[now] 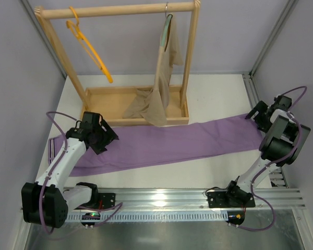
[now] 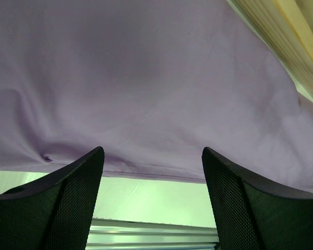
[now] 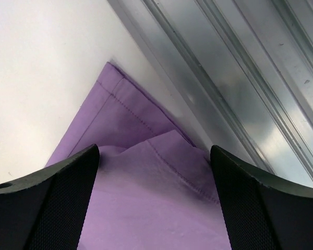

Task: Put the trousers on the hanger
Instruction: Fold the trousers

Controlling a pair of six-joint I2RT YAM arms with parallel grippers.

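Note:
The lilac trousers lie flat and stretched across the white table, running from the left arm to the right arm. An orange hanger hangs by its hook from the left part of the wooden rack's top rail. My left gripper is open just over the trousers' left part; in the left wrist view its fingers straddle the near hem of the fabric with nothing between them. At the far right, my right gripper stands open above the leg-end corner of the trousers, holding nothing.
The wooden rack stands at the back, and its base tray borders the trousers. A beige garment on a grey-green hanger droops into the tray. Aluminium rails run along the front and right table edges.

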